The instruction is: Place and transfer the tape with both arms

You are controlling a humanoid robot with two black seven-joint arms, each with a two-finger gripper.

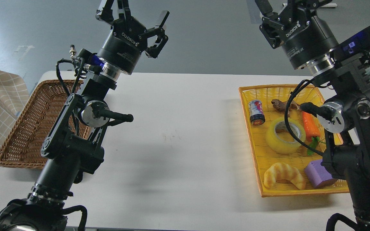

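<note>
- Resting flat in the yellow tray (252,141), the tape roll (285,135) lies just beside the carrot (311,125).
- It looks light, stiff and slick; I'd pinch across its wall through the core.
- My left end effector (141,20) is spread, holding nothing; my right end effector (276,14) I cannot tell.

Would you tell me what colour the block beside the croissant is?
Purple; the block shows best in the head view, in the yellow tray.

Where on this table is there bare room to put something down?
The white table lies bare between the brown basket and the yellow tray. The tray is crowded: tape, can, carrot, croissant, purple block.
</note>
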